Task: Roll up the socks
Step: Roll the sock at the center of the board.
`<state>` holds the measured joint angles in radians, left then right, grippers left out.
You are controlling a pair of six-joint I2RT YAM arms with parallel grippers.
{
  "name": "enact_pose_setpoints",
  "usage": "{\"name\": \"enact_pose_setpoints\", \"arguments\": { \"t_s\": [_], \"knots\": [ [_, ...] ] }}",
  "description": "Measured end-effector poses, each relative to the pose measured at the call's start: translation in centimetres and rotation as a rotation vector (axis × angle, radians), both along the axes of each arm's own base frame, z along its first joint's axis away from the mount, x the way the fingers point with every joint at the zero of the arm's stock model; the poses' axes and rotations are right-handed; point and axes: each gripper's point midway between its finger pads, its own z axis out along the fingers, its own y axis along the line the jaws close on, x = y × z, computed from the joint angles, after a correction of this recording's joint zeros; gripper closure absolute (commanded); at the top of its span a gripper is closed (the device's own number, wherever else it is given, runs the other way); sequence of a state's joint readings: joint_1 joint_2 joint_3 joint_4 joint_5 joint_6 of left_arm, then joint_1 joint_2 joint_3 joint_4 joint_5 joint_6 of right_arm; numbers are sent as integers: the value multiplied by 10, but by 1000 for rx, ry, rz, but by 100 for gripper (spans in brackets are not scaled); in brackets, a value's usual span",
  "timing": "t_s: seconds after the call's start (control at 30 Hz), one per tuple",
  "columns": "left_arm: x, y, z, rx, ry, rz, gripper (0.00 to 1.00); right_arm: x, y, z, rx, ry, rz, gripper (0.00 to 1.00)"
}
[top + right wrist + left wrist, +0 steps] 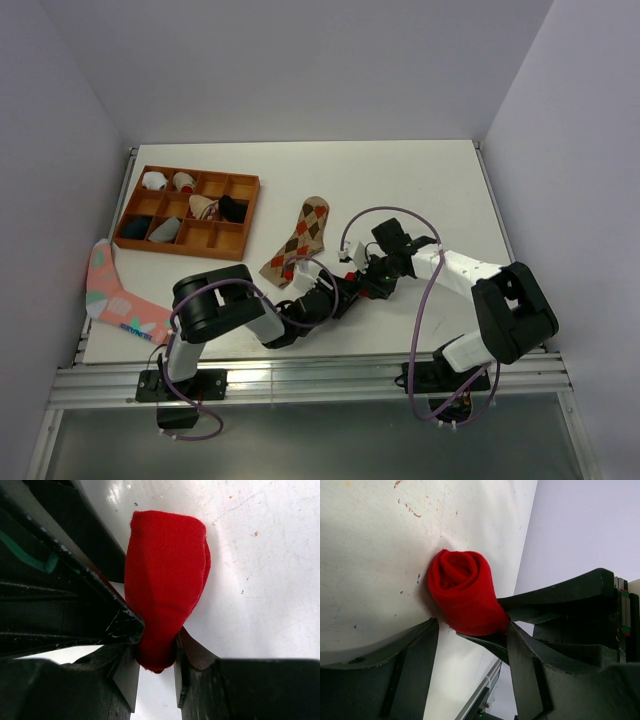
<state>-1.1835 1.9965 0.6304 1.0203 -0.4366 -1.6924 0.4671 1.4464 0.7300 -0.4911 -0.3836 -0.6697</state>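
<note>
Pale walls (300, 60) close in a white, faintly speckled worktop (400, 180). At its left edge lies a pink sock (105, 285), then a wooden tray (180, 247), then the argyle sock (305, 235) lying flat near the middle. Just right of it, the left pincer (472, 630) straddles the rolled red sock (462, 595), though I cannot tell whether it grips. The right pincer (156, 655) pinches the roll's end.

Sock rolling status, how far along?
Done: the red sock is rolled into a tight bundle. In hand: the right fingers pinch its end; the left fingers flank it, grip unclear. Left: the argyle sock lies flat and unrolled on the table.
</note>
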Motion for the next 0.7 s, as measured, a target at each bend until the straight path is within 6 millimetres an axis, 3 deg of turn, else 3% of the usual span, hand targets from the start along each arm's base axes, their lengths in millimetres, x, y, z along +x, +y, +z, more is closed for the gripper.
{"name": "enact_pose_setpoints", "arguments": {
  "t_s": [0.7],
  "knots": [
    [-1, -13, 1, -43, 25, 5, 43, -20, -3, 16, 3, 64, 22, 97]
  ]
}}
